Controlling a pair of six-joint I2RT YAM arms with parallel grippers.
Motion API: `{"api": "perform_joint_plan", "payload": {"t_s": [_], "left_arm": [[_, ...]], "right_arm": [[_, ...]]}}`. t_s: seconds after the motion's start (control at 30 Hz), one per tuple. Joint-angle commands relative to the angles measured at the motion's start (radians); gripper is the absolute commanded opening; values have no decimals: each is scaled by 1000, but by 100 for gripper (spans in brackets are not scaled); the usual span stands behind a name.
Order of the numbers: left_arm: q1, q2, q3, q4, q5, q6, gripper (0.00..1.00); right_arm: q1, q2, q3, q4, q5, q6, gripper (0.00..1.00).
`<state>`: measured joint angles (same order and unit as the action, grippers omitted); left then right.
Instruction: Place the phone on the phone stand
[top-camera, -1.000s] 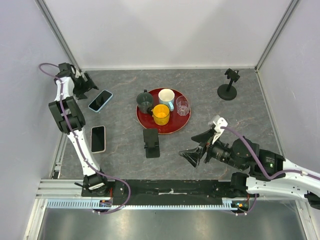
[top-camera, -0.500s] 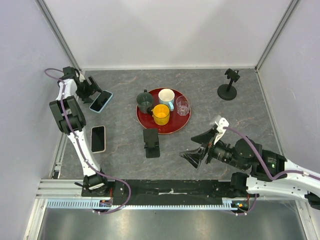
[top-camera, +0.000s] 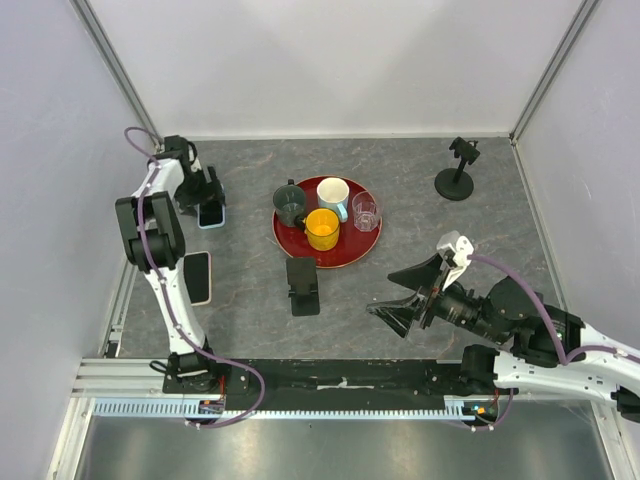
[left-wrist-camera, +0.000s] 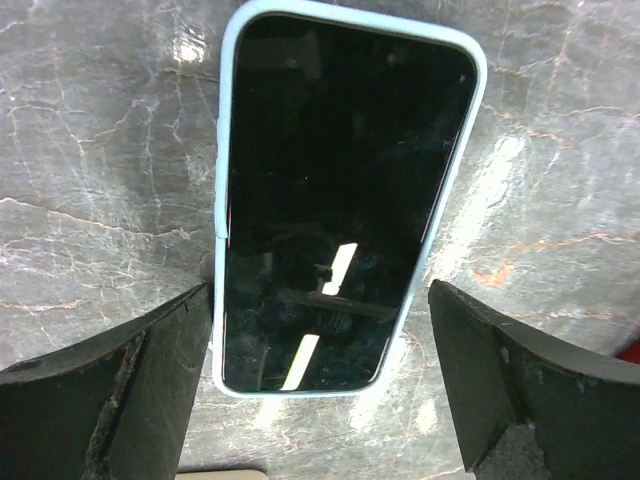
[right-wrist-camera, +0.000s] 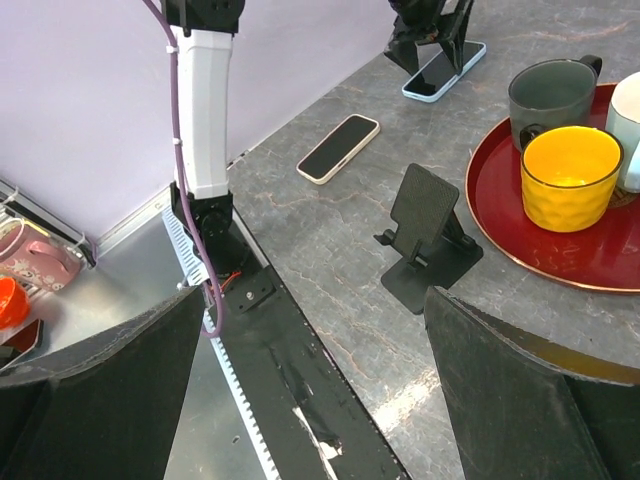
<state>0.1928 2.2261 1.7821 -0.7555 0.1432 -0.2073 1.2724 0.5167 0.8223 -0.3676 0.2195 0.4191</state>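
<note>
A phone in a light blue case (left-wrist-camera: 340, 195) lies flat, screen up, at the table's back left (top-camera: 211, 213). My left gripper (top-camera: 204, 192) hovers over it, open, with a finger on each side of its near end in the left wrist view (left-wrist-camera: 320, 400). A black phone stand (top-camera: 302, 284) sits mid-table in front of the red tray; it also shows in the right wrist view (right-wrist-camera: 428, 235). My right gripper (top-camera: 398, 301) is open and empty at the front right.
A second phone in a beige case (top-camera: 196, 277) lies at the left edge. A red tray (top-camera: 344, 254) holds a dark mug, a yellow cup, a white cup and a glass. A black clamp stand (top-camera: 457, 170) is at the back right.
My left gripper has swung right from the back-left corner and now sits over the blue-cased phone. My right gripper has barely moved.
</note>
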Motion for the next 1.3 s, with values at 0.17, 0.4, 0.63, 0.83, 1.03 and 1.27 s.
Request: {"api": "perform_joint_plan", "payload": {"t_s": [0.17, 0.4, 0.63, 0.83, 1.03, 1.27], "left_arm": [[-61, 116, 149, -169, -205, 131, 96], [-96, 234, 324, -283, -274, 167, 93], [-98, 254, 350, -280, -237, 189, 74], [-98, 265, 343, -274, -235, 192, 61], [-101, 224, 320, -265, -257, 120, 14], [-110, 28, 114, -118, -320, 46, 2]], "right_arm": [[2, -55, -2, -13, 38, 6, 98], [1, -35, 5, -11, 44, -5, 98], [2, -20, 9, -14, 53, -14, 98], [1, -9, 18, -16, 60, -19, 98], [2, 5, 24, -19, 67, -9, 98], [2, 32, 46, -24, 75, 6, 98]]}}
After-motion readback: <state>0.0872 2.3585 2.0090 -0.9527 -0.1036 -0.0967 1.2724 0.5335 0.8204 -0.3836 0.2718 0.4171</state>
